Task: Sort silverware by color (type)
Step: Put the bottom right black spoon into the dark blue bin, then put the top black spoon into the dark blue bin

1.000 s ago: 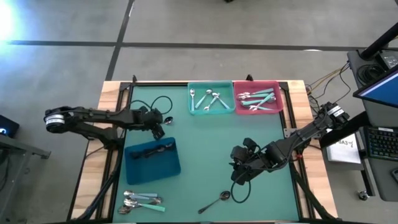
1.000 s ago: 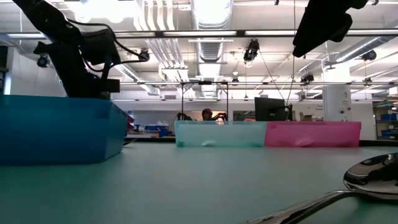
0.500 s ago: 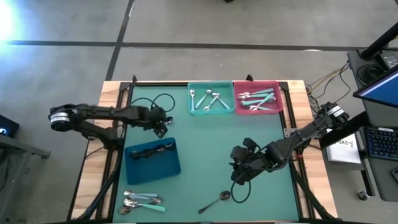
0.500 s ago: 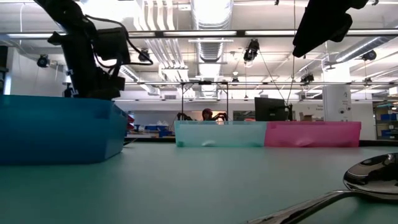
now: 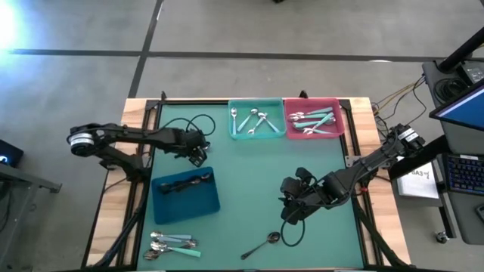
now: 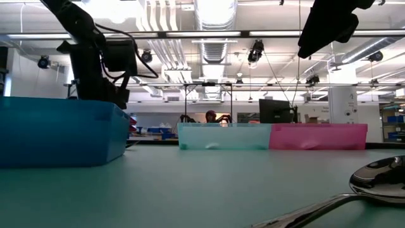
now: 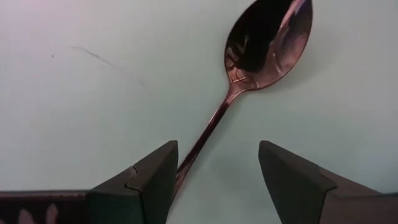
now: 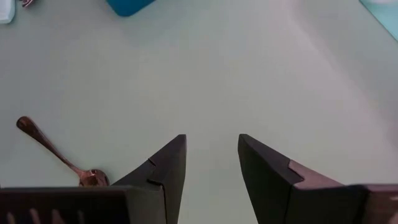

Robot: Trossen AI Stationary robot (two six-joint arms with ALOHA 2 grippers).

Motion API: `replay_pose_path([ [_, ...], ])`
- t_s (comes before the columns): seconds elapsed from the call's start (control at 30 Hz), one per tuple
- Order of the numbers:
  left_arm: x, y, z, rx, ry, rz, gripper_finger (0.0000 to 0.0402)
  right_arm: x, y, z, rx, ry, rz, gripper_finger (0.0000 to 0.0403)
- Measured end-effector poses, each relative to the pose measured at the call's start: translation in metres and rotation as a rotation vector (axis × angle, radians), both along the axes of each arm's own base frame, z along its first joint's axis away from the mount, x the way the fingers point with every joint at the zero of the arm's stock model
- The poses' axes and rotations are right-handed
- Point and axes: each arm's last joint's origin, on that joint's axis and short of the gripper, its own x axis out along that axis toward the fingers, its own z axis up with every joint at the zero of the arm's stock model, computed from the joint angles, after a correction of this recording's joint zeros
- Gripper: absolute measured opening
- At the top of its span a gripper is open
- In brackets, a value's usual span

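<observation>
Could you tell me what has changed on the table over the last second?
The left tool has moved further over the mat toward the teal bin, jaws open above a dark spoon lying on the mat; nothing was gripped or released. The right tool stayed open and still, and the loose spoon near it, the bins and the spoon pile are unchanged.

Two bins (image 5: 256, 121) (image 5: 314, 118) stood side by side at the far edge of the surface (image 5: 249, 174), each holding spoons. A third bin (image 5: 185, 191) sat left, a spoon pile (image 5: 172, 243) before it; one spoon (image 5: 262, 243) lay right.
</observation>
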Motion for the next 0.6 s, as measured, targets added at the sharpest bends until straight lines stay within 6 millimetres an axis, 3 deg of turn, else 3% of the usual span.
replay_pose_path([
  [0.33, 0.004, 0.004, -0.015, -0.055, 0.043, 0.005, 0.0209, 0.0, 0.0, 0.0, 0.0, 0.0, 0.0, 0.0137],
  [0.6, 0.006, 0.006, -0.014, -0.039, 0.041, -0.078, 0.0199, 0.0, 0.0, 0.0, 0.0, 0.0, 0.0, 0.0137],
])
